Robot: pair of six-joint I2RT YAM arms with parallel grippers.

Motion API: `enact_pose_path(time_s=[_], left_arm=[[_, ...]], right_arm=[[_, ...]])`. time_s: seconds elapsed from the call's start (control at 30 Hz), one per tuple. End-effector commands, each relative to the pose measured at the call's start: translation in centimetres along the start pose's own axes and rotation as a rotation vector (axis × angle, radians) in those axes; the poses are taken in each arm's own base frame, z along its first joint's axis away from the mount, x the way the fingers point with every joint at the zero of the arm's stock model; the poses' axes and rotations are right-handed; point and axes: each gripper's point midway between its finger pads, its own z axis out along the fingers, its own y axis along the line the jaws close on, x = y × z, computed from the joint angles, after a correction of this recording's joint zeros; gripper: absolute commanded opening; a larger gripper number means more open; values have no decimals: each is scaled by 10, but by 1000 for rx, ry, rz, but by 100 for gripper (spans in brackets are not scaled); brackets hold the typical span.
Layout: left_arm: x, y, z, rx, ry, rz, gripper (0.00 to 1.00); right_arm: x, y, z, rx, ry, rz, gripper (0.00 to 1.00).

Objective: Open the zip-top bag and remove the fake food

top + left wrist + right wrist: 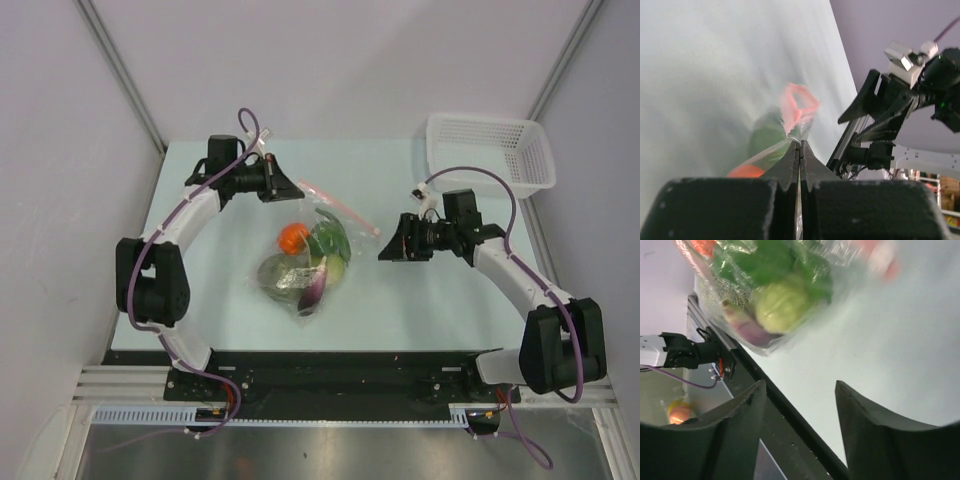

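The left gripper is pressed together, and in its wrist view we see a fold of clear film from the zip-top bag caught at the very tips. The pink-red zip strip rises just beyond them. From above, this gripper sits at the far-left end of that strip, and the bag hangs away from it toward the near side of the desk.

The right gripper stands with its fingers apart and nothing between them. It is just beside the right end of the zip strip but apart from the plastic. Its wrist camera shows the bag ahead of the fingertips, blurred.

The fake food is all inside the bag. We make out the orange-red ball, the dark green pepper, a mottled green-brown head, a pale green round piece and the purple eggplant, bunched together.

A white mesh basket sits at the far-right corner, well apart from the bag.
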Motion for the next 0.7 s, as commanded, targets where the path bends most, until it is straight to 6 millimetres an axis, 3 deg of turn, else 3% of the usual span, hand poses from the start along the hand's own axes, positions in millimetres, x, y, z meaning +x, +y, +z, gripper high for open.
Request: enact_pose_path(time_s=[0.0, 0.2, 0.33, 0.53, 0.67], left_arm=[[5, -58, -14, 167, 26, 219, 0], [32, -77, -16, 262, 104, 258, 0], [39, -78, -19, 264, 110, 259, 0], [47, -82, -19, 286, 132, 256, 0], [49, -85, -21, 290, 134, 256, 0]], right_arm=[[-45, 11, -12, 55, -78, -39, 66], [-98, 20, -3, 29, -118, -81, 72], [-118, 30, 7, -31, -123, -94, 70], [-136, 34, 32, -11, -108, -98, 69], [-128, 32, 51, 23, -43, -73, 68]])
